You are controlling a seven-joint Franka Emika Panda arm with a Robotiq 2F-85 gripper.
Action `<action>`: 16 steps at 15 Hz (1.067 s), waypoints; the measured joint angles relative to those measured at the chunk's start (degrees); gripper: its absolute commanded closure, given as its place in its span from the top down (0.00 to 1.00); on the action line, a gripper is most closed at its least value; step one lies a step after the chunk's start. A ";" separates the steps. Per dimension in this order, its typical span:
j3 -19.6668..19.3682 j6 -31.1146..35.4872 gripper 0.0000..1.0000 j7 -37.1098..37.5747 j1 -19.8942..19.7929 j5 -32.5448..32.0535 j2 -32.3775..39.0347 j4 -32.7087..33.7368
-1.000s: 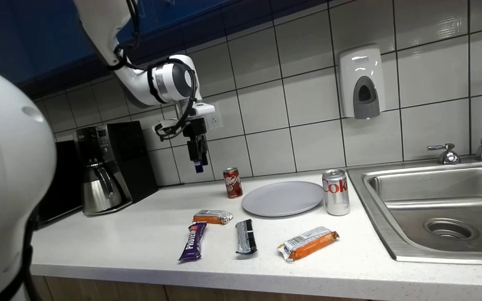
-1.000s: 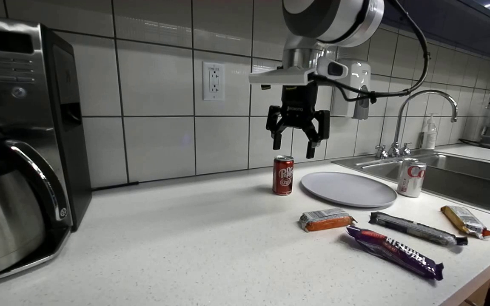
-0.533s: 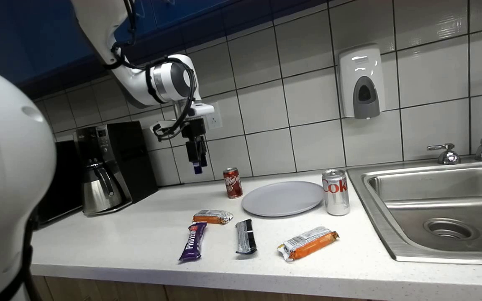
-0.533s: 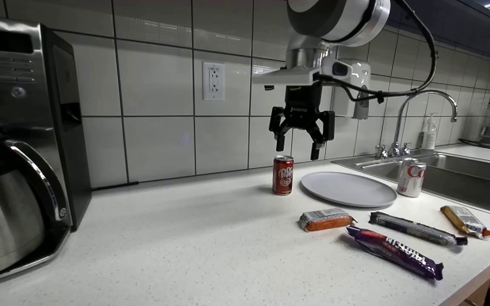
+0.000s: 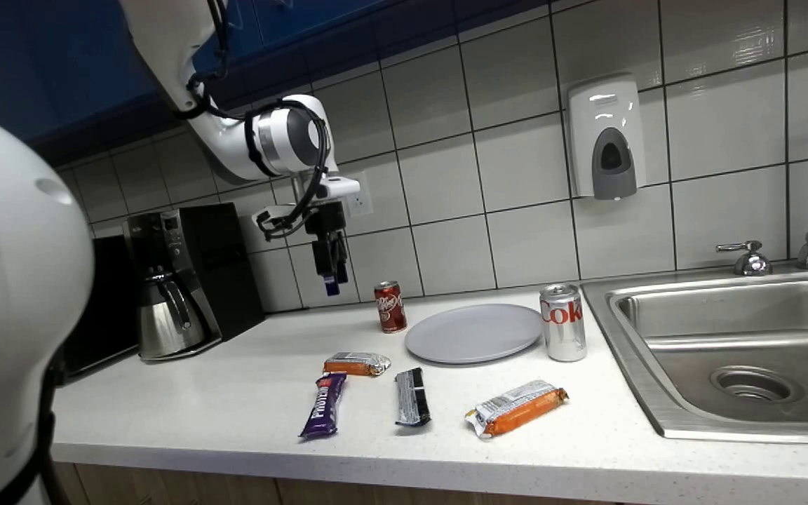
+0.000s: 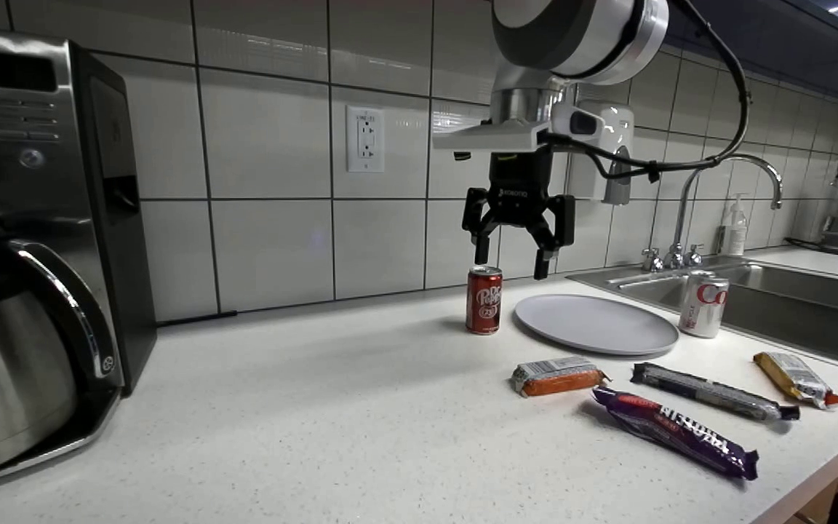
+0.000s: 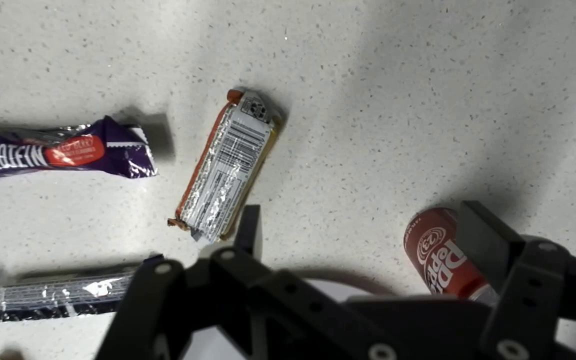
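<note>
Above the counter (image 6: 281,407), your gripper (image 6: 511,261) hangs spread and empty; the red can (image 6: 484,301) stands left of the plate (image 6: 597,324), so square up before lowering, lest you knock it over.

In an exterior view, I spot a coffee maker (image 6: 48,175) at nine o'clock, its steel carafe (image 6: 12,378) at eight, an outlet (image 6: 366,138) toward eleven, a soap dispenser (image 6: 617,127) at two, a chrome faucet (image 6: 680,222) between two and three, and the sink (image 6: 812,313) at three.
</note>
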 measured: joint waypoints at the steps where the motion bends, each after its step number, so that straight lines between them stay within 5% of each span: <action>1: 0.00 0.08 1.00 0.01 -0.01 0.01 0.00 -0.29; 16: 0.03 2.43 1.00 4.31 -0.88 0.07 -0.58 -7.45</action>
